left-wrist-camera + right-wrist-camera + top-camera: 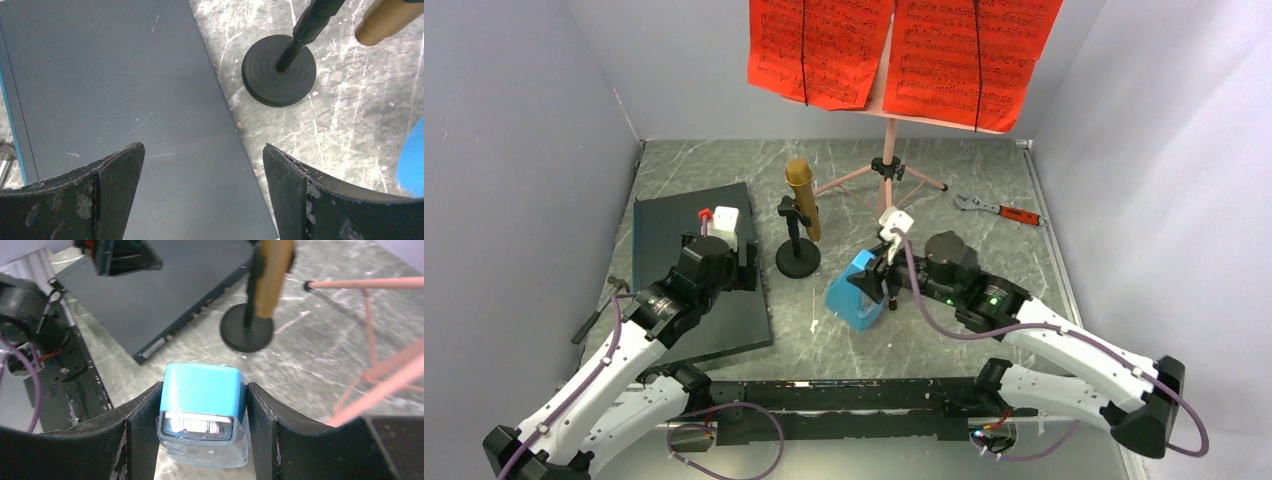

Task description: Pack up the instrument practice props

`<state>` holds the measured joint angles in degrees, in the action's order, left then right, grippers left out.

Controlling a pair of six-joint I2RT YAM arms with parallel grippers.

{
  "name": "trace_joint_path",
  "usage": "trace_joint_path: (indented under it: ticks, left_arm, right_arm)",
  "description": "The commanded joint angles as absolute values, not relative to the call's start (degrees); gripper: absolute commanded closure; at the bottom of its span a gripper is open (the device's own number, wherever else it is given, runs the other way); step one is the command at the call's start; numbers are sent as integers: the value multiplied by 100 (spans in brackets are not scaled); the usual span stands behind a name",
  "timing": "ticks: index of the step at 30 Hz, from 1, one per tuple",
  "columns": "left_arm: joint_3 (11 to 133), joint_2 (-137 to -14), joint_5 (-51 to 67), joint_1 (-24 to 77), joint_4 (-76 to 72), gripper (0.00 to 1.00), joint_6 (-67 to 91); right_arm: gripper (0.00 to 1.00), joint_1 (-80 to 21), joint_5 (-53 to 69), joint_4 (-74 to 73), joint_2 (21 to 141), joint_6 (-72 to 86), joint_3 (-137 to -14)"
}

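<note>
**Gripping the metronome [200, 395]**

Clamps metronome on both sides with right gripper [203, 389], just below centre of the overhead frame. Hangs left gripper [202, 150] wide open, empty, over slab [100, 75] edge at left. Shows mic [802, 195] upright at centre, near metronome; stand [886, 170] with red pages [824, 50] at top centre.

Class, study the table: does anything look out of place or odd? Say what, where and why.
The red-handled wrench, lying at the far right of the table near the pink music stand, is a workshop tool among music props. The blue metronome looks tilted, gripped in the right claw.
</note>
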<state>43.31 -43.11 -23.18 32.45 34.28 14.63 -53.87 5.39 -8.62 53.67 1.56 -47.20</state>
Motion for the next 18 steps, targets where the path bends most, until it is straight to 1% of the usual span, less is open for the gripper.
trace_joint_path:
  ticks: [1,6,12,15,18]
  left_arm:
    - [4370,-4280,-2087,3269,3150,6,1423]
    - [4351,-4257,-1897,3269,3062,6,1422]
    - [4397,-4246,-1873,3270,3100,6,1440]
    - [4395,-4198,-1842,3264,3077,6,1433]
    - [4395,-4186,-1802,3270,3061,6,1431]
  right_arm:
    - [99,-4842,-142,-1266,4788,213,-5252]
    - [100,-3893,-585,-1582,4563,49,-5355]
    - [100,-2556,-550,-1864,4695,-115,-5768]
    - [100,-1998,-72,-1826,4745,-103,-5985]
    - [100,-1770,474,-1749,4761,70,-6161]
